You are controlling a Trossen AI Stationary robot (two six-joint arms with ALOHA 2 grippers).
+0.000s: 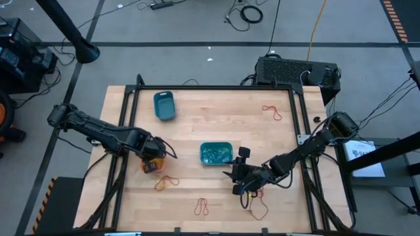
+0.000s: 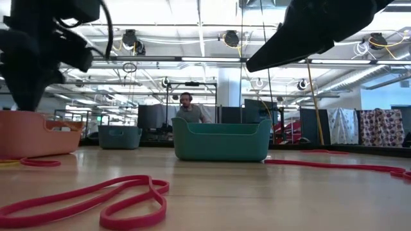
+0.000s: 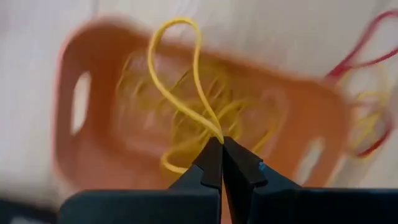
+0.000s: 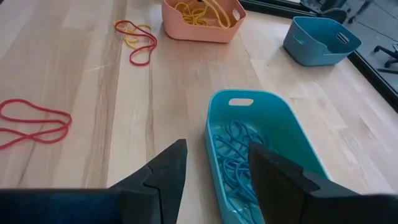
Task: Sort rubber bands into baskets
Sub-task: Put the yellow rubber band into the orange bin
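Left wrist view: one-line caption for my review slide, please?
Left end effector, shut on a yellow rubber band, holds it above the orange basket that already contains yellow bands.

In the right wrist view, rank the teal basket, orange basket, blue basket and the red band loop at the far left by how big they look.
1. teal basket, nearest the camera, so partly inflated.
2. orange basket and blue basket: similar, both cut off or far; no ranking.
3. red band loop.
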